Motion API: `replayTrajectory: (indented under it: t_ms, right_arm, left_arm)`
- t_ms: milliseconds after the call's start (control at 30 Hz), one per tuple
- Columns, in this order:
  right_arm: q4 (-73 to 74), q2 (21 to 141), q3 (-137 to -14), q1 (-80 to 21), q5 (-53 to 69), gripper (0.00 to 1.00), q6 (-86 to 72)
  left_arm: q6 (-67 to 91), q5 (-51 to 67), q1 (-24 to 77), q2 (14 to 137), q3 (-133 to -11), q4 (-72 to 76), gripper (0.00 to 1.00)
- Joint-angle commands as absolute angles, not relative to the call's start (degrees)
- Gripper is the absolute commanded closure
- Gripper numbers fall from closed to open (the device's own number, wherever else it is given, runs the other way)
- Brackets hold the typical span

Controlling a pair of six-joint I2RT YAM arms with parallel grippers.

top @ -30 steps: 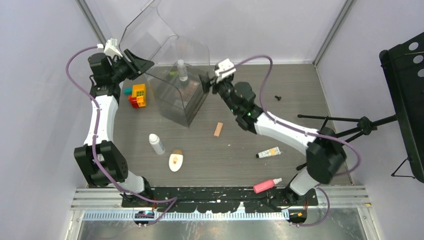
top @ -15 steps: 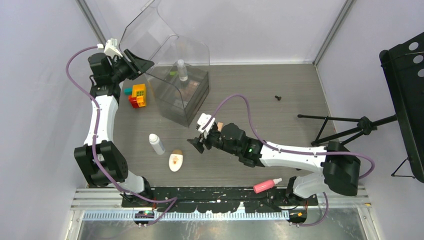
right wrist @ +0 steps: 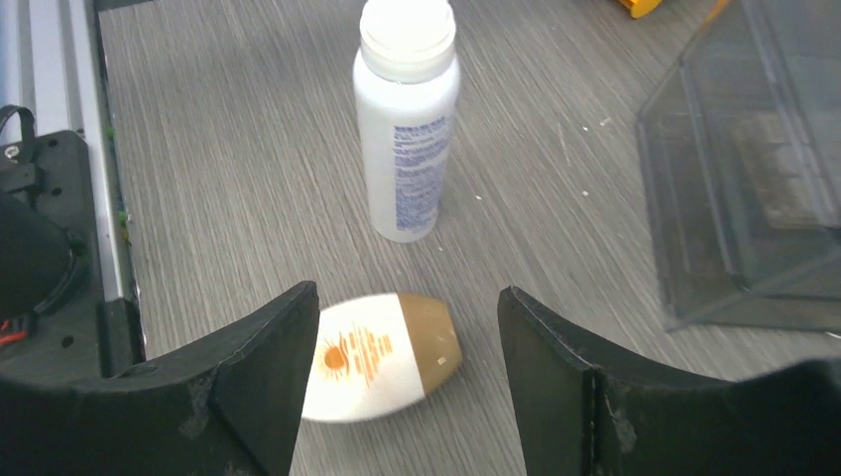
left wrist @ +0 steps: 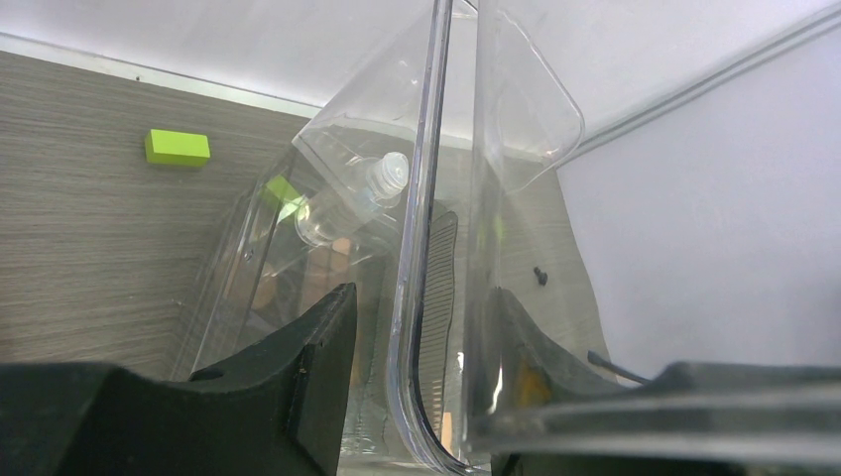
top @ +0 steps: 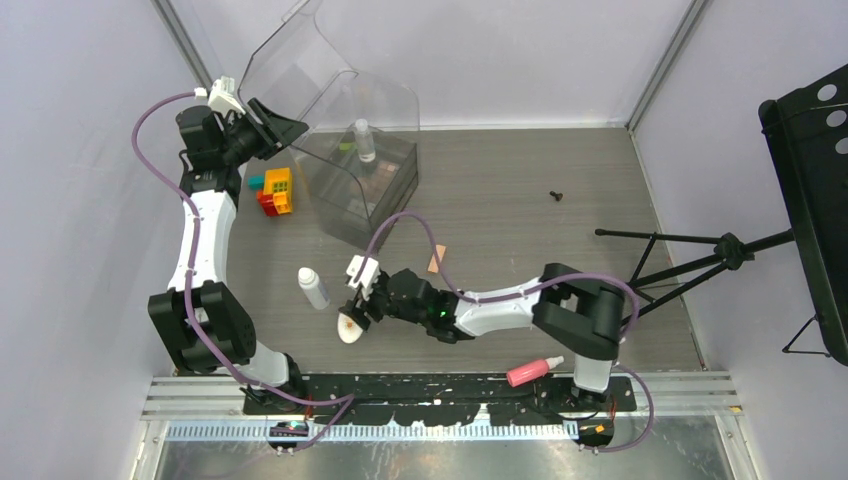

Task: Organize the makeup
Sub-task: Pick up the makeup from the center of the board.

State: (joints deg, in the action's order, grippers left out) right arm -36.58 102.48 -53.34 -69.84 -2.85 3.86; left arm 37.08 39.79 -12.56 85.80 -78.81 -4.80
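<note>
A white oval compact [right wrist: 382,357] with a tan end lies flat on the table. My right gripper [right wrist: 407,291] hovers over it, open, one finger to each side and neither touching. In the top view this gripper [top: 358,308] sits just above the compact [top: 350,326]. A white bottle [right wrist: 407,129] stands just beyond; it also shows from above [top: 314,288]. My left gripper [top: 285,125] is shut on the raised lid [top: 290,60] of the clear case [top: 370,190]; the lid edge [left wrist: 426,248] runs between its fingers. A clear bottle [left wrist: 347,203] stands inside. A peach sponge [top: 436,259] and a pink bottle [top: 534,371] lie loose.
Toy bricks [top: 275,190] sit left of the case, and a green brick [left wrist: 178,147] lies apart. A small black piece [top: 555,195] is at mid right. A tripod [top: 700,250] and a black stand [top: 810,200] reach in from the right. The case corner [right wrist: 754,178] is right of the right gripper.
My right arm has swung from the case front down and left to the white compact, its jaws staying open. The left arm and the lid have not moved.
</note>
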Motion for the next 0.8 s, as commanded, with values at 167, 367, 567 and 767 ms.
replayTrajectory:
  t_ms: [167, 367, 567, 767]
  right_arm:
    - [-47.9, 111.2, -61.9, -71.3, -4.7, 0.26, 2.0]
    - [-49.6, 114.7, -64.3, -71.2, -7.1, 0.22, 3.0]
    - [-49.9, 117.4, -67.4, -71.2, -6.2, 0.21, 2.4]
    - [-51.1, 120.6, -70.5, -71.2, -7.2, 0.22, 2.2]
  left_arm:
    - [38.5, 38.5, -13.2, 88.1, -77.4, -8.4, 0.54]
    - [38.8, 38.8, -13.2, 88.2, -77.3, -8.2, 0.54]
    - [38.9, 38.9, -13.2, 88.2, -77.3, -7.8, 0.54]
    - [39.3, 39.3, -13.2, 88.3, -77.3, -7.6, 0.54]
